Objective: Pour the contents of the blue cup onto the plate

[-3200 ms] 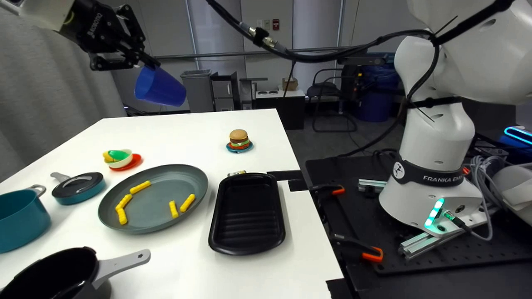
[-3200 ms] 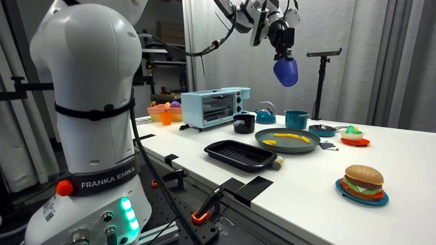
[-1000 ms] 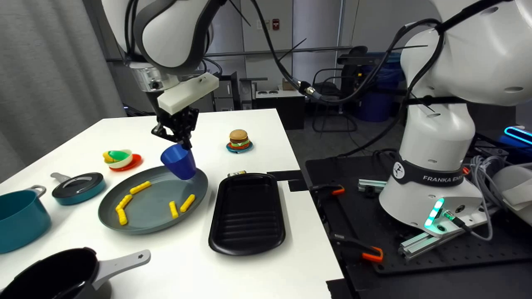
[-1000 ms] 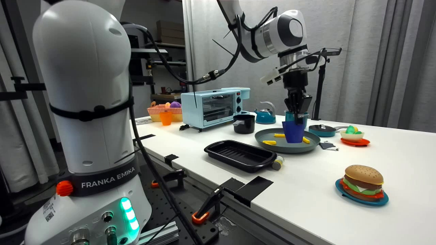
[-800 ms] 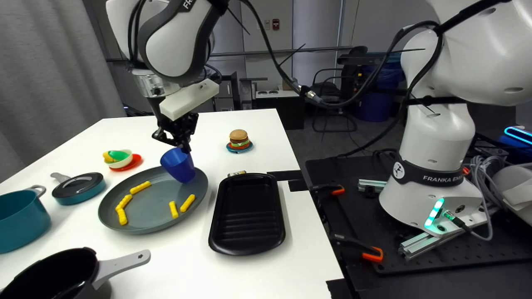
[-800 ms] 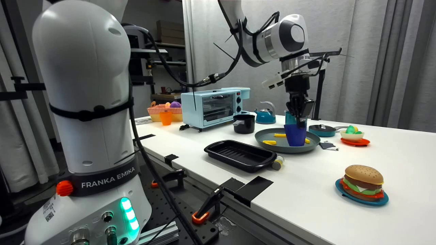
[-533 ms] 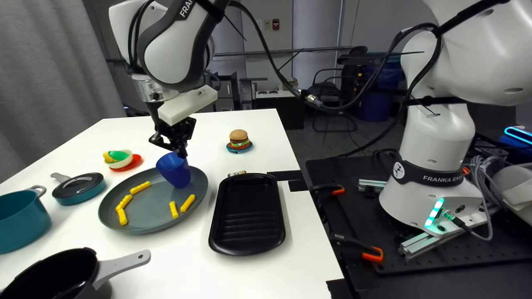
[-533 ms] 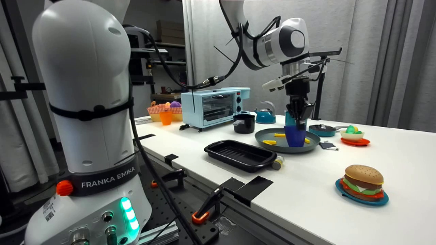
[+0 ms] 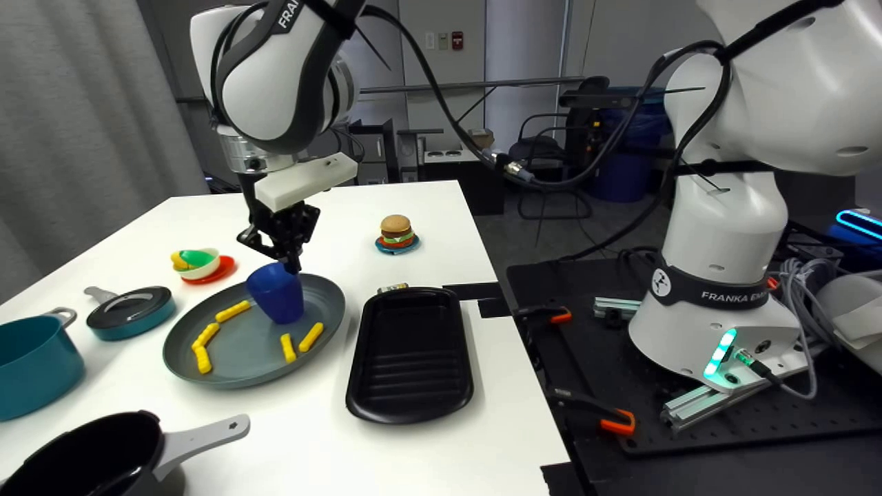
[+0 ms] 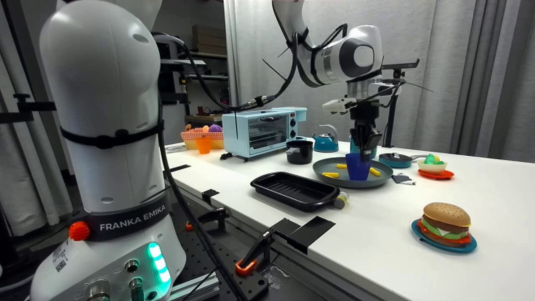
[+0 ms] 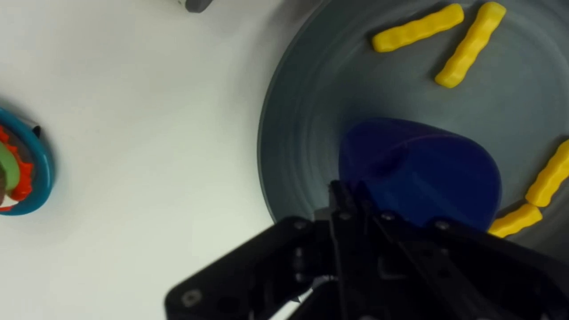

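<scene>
My gripper [image 9: 293, 267] is shut on the wall of the blue cup [image 9: 277, 296], near its rim. The cup is mouth up with a slight tilt, low over the far part of the plate [image 9: 255, 358]; whether its base touches the plate I cannot tell. In the wrist view, the fingertips pinch the near side of the blue cup [image 11: 426, 173], and no yellow shows in the visible part of its inside. The contents, several yellow sticks [image 11: 471, 44], lie spread on the grey plate around the cup. In an exterior view the gripper [image 10: 365, 156] partly covers the cup.
Beside the plate stands a black grill pan [image 9: 410, 358], with a small can [image 10: 341, 200] at its end. Around the plate are a teal pot [image 9: 34, 365], a lidded pan [image 9: 131, 310], a bowl [image 9: 210, 265] and a dark pot [image 9: 103, 455]. The burger toy [image 9: 396, 231] is farther off.
The gripper has come down from high above with the blue cup, which has turned from lying sideways to nearly upright. Lately it has sunk slightly toward the plate. The yellow sticks have not moved.
</scene>
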You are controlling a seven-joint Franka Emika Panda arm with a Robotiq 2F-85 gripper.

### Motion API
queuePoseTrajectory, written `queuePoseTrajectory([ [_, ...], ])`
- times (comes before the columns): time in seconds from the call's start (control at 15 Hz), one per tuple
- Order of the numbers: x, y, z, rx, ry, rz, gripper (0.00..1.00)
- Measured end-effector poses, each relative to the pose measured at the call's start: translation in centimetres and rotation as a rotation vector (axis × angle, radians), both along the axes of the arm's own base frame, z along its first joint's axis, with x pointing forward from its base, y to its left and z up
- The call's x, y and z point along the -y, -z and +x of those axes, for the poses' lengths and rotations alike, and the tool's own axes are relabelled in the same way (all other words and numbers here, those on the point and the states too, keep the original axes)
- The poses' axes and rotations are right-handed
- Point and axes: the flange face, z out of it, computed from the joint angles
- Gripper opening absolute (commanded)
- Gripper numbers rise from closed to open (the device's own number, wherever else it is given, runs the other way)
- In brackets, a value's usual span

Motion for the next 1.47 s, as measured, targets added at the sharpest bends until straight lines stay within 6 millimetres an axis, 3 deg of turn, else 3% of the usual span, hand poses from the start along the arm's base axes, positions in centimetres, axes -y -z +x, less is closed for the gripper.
queuePoseTrajectory([
  [0.2,-0.1,0.2,0.0,-0.002,-0.004,0.005,0.41],
  [0.73,-1.3,-0.1,0.3,0.003,-0.038,0.009,0.99],
  [1.13,-3.8,-3.8,0.7,0.055,-0.093,-0.004,1.00],
  [1.47,-6.3,-7.3,-0.3,0.052,-0.163,-0.021,1.00],
])
